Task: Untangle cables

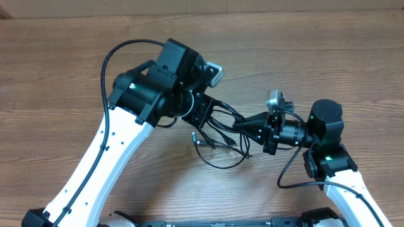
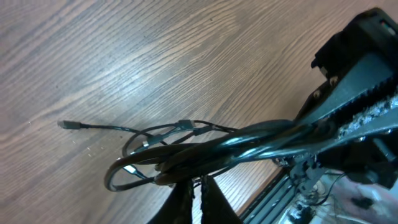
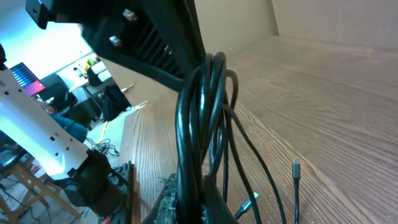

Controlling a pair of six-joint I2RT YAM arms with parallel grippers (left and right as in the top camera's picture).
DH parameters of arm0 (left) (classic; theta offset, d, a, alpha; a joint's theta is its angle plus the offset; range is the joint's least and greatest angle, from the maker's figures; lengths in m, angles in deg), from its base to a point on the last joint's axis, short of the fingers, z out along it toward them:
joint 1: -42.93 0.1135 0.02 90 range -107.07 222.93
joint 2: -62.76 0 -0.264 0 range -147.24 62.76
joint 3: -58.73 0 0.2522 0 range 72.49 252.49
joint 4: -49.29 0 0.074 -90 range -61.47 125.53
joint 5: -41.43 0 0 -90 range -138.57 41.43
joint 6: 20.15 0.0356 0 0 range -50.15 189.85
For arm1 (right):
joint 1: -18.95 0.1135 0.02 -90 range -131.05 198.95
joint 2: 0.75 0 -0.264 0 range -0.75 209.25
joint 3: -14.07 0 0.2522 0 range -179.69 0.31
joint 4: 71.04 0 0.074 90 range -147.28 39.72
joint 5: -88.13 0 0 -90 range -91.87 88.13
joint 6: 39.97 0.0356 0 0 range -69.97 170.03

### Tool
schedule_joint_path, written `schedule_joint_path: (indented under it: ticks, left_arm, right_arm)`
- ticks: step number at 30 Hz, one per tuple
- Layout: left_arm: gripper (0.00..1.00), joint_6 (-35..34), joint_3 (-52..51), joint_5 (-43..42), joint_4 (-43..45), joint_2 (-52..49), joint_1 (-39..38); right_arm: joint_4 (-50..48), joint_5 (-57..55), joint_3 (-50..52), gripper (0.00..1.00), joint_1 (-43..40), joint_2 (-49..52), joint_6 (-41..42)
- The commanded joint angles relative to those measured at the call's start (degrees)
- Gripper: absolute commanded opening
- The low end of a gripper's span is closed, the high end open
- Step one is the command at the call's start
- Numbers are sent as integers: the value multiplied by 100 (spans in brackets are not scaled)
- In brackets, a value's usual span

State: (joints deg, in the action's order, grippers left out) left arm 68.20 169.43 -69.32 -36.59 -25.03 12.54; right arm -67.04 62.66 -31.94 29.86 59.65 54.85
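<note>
Two arms angled inward, both jaws pinching the cables (image 1: 221, 126)

The left fingers (image 1: 201, 117) and right fingers (image 1: 243, 126) both grip tangled cables (image 1: 222, 133) over the table (image 1: 63, 75).

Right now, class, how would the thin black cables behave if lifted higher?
Probably floppy: the cables droop in loose loops above the table. Likely light, being so thin. They may snag rather than slide free, since strands cross in the bundle.
</note>
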Motion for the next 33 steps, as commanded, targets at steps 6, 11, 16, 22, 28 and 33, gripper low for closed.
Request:
schedule_joint_path:
  ticks: [6,11,16,22,28,33]
  left_arm:
    - [44,682,146,195,81,-35,42]
    - [48,1316,146,348,162,-20,44]
    - [47,1845,146,358,208,-22,44]
    - [21,1840,146,269,160,-28,37]
    - [8,1834,146,260,155,-35,37]
    - [12,1836,146,-55,157,-50,37]
  right_arm:
    - [-24,267,-120,4,11,-15,4]
    - [-22,269,-120,4,11,-15,7]
    - [-22,267,-120,4,11,-15,7]
    - [-24,269,-120,4,11,-15,9]
    - [-26,321,-120,4,11,-15,11]
    - [-26,334,-120,5,11,-15,11]
